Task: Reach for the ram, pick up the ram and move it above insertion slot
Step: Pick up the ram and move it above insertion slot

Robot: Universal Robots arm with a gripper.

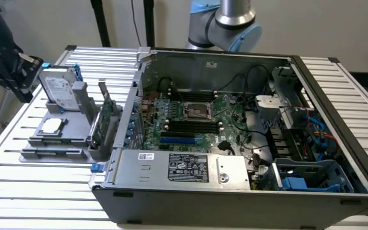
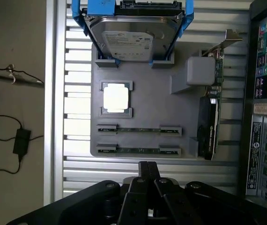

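While the gripper (image 2: 147,165) hung over the scene, its fingertips showing against the slatted table (image 2: 77,173) just past the edge of the gray tray (image 2: 171,108), its pincer was drawn narrow, the two tips meeting and holding nothing. The ram (image 2: 138,150) lay flat and uncovered in the tray's outermost pair of clips, the row nearest the fingertips yet apart from them; a second stick (image 2: 138,129) lay parallel just beside it in the next row. Beyond those sat a square processor chip (image 2: 116,98) between its own brackets; beyond that a silver hard drive (image 2: 132,40) was propped in a blue bracket (image 2: 93,9). Along the tray's side toward the computer case (image 1: 235,196) a graphics card (image 2: 208,126) stood on edge, with a gray block (image 2: 201,70) rising beside it. In the exterior view the case lay open on the table with the tray at the exterior view's left; the insertion slots (image 1: 193,127), black and side by side on the motherboard (image 1: 171,110), were uncovered, well apart from the ram; the case's wall and the upright card stood between tray and slots; the power supply (image 1: 184,167) ran along the near wall.
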